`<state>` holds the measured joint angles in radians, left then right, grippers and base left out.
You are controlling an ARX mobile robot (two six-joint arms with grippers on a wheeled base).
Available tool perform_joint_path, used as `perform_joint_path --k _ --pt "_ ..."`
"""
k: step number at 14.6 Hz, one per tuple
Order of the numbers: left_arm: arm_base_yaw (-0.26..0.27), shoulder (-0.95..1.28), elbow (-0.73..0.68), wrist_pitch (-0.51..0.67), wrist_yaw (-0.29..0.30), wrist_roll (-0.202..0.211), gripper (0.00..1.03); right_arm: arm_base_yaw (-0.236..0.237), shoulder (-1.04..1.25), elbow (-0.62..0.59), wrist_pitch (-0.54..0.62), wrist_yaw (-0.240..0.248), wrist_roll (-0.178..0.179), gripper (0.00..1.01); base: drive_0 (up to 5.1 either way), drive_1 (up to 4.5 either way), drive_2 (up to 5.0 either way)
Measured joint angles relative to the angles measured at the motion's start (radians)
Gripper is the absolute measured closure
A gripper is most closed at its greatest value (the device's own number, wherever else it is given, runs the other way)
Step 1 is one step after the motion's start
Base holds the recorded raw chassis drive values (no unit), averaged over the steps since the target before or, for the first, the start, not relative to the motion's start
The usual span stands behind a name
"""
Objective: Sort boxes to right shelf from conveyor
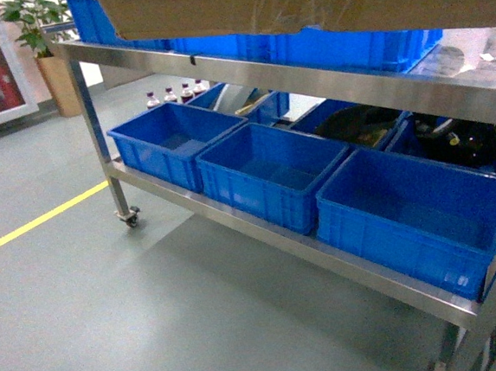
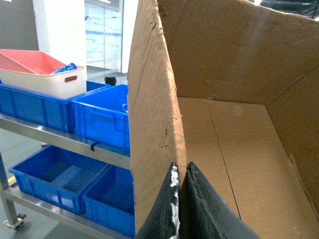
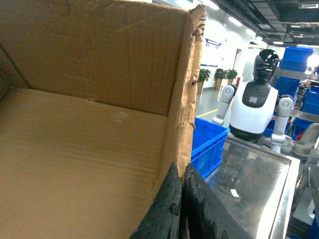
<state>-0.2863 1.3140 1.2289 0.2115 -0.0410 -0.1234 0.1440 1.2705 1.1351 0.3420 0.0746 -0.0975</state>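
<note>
Cardboard fills both wrist views: the large brown box (image 2: 224,99) is pinched by its two opposite side walls, the left gripper (image 2: 180,172) closed on the near wall's upper edge with one finger outside and one inside, the right gripper (image 3: 181,174) clamped the same way on the frayed, torn wall at its side. In the head view the box's underside (image 1: 301,3), with clear tape along the seam, hangs across the top of the picture, directly above the row of blue crates (image 1: 268,171) standing on the steel shelf (image 1: 326,79); whether it touches the crates on the upper level or rides just clear of them cannot be told. The job now seems to be carrying the box past that rack, turning to the right with it still held up. Doing it well probably means moving both arms at an even rate so the open box stays level, since a thin worn wall held at the rim could buckle or tear if one side leads. Keep the spacing between the grippers constant, and let the base bear on its support before either grip eases. The conveyor is not visible.
</note>
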Motion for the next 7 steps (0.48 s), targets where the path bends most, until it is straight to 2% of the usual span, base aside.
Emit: perform_joint_path --k 7 --pt "0.0 0.0 0.0 0.0 0.0 0.0 1.01 0.0 0.0 0.0 0.0 0.0 0.0 0.99 -1.6 -1.56 -1.6"
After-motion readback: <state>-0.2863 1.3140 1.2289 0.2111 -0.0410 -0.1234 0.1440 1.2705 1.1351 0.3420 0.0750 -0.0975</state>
